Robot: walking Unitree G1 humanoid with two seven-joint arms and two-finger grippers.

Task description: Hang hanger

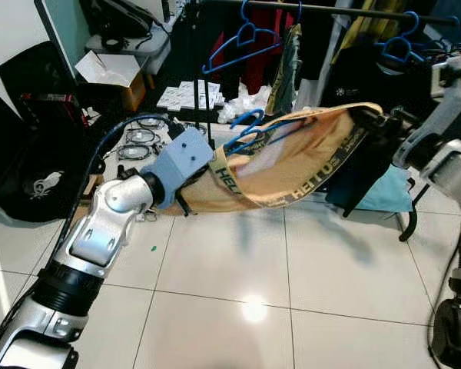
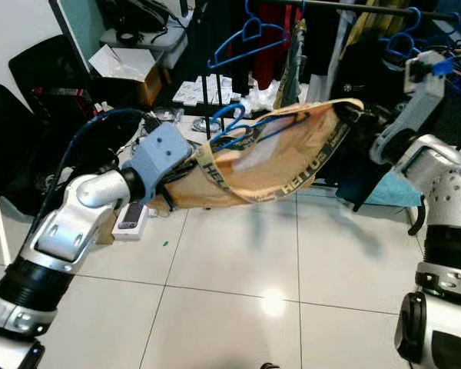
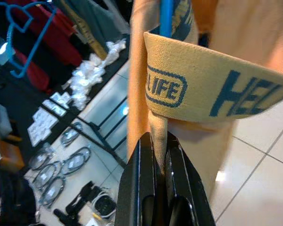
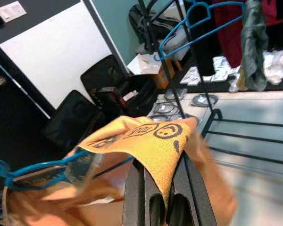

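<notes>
Our left gripper & right gripper, both clamped on orange shirt; blue hanger inside may slip out, w/ neither holding it.

Most of the blue hanger lies buried inside the orange garment, with only its hook and a few thin bars showing at the neck opening, so its full shape cannot be made out. The left gripper is clamped on the garment's edge and the right gripper on its far end, their fingers visibly pinching the cloth. The small packets on the floor beyond the garment are too small to identify, and the right arm is cut off by the picture's edge.
</notes>
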